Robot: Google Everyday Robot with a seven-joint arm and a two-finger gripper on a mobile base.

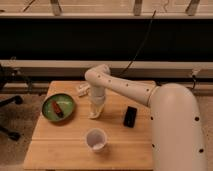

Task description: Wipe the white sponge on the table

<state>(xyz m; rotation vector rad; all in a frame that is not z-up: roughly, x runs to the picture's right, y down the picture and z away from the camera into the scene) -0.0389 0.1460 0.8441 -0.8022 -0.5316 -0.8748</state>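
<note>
My gripper [95, 106] points straight down at the middle of the light wooden table [60, 150], hanging from the white arm that reaches in from the right. It is shut on the white sponge [94, 113], a cream-white block at its tip that touches the tabletop. The sponge sits between the green plate and the black flat device.
A green plate [50, 111] with a red item on it lies at the left. An elongated lumpy white object [82, 89] lies behind the gripper. A white round cup [96, 139] stands in front of it. A black flat device [130, 116] lies to the right. The arm's large white body [175, 130] covers the table's right side.
</note>
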